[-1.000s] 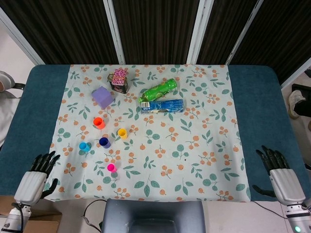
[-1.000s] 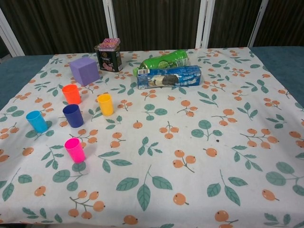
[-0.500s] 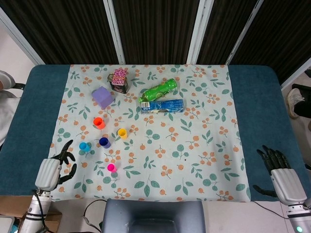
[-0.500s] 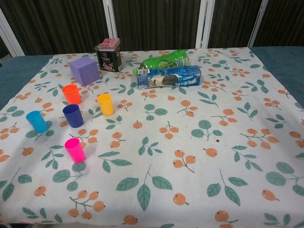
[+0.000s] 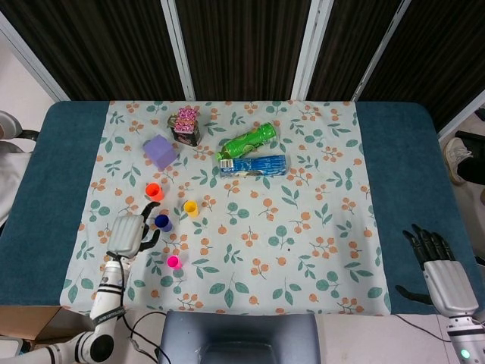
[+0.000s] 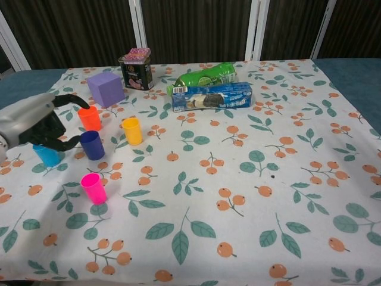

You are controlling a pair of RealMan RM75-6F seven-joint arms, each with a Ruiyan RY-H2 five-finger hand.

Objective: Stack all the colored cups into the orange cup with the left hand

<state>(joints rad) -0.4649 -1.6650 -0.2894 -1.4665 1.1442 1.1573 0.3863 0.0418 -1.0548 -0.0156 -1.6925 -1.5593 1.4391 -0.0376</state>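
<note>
Your left robot hand [image 6: 36,125] hovers spread and empty over the light-blue cup [image 6: 47,156], reaching for the dark blue cup.

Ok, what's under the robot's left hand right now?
The light blue cup stands under the left hand, partly covered in the chest view and fully hidden in the head view. The hand's fingers arch toward the orange cup and dark blue cup. Contact cannot be judged.

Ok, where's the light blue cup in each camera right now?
Head view: not visible; the left hand covers its spot, left of the dark blue cup.
Chest view: light blue cup far left, partly behind the left hand.
Shared landmark: dark blue cup.
</note>
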